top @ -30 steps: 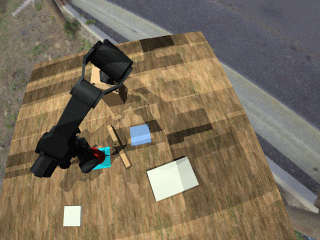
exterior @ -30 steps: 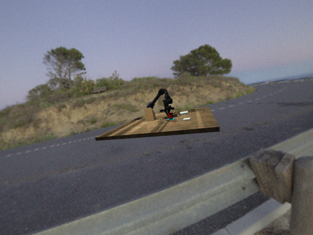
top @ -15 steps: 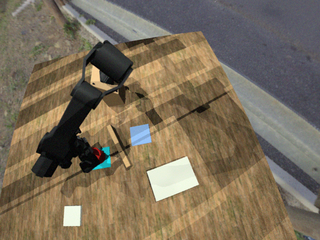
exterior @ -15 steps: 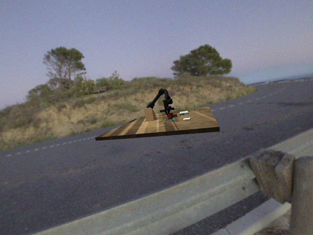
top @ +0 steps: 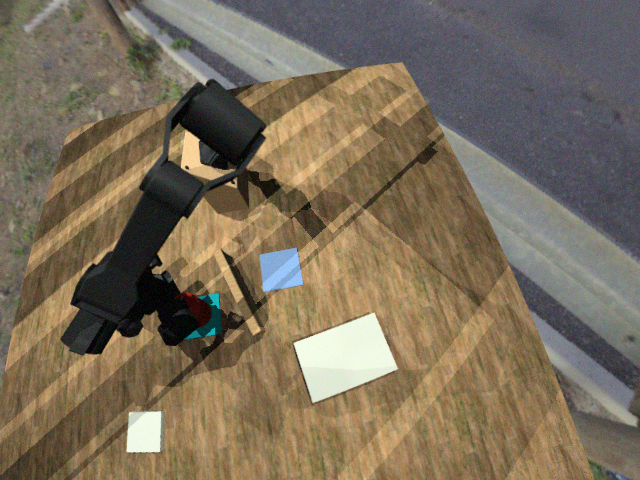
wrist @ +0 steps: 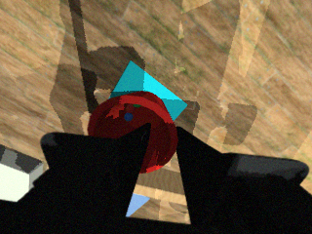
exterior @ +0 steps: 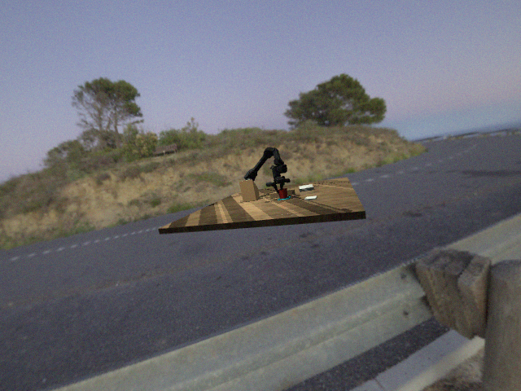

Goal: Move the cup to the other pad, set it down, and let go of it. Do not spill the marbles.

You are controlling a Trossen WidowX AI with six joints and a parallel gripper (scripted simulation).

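Observation:
The red cup (top: 200, 310) (exterior: 282, 194) (wrist: 104, 124) stands upright on the cyan pad (top: 215, 302) (wrist: 161, 90), off its middle in the wrist view. A blue marble (wrist: 128, 117) and a bit of green show inside; the fingers hide part of the interior. My gripper (exterior: 279, 188) (wrist: 163, 129) is partly open at the cup's rim, one fingertip over the inside and the other outside, with a gap between them. Whether a finger touches the wall cannot be told. The blue pad (top: 281, 276) (wrist: 136, 202) bears nothing.
A low wooden strip (top: 237, 291) lies between the two pads. A large white slab (top: 343, 356) (exterior: 306, 187) lies beyond the blue pad, and a small white block (top: 144, 431) (exterior: 311, 197) lies apart from it. A wooden box (top: 224, 198) (exterior: 249, 191) stands by the arm's base.

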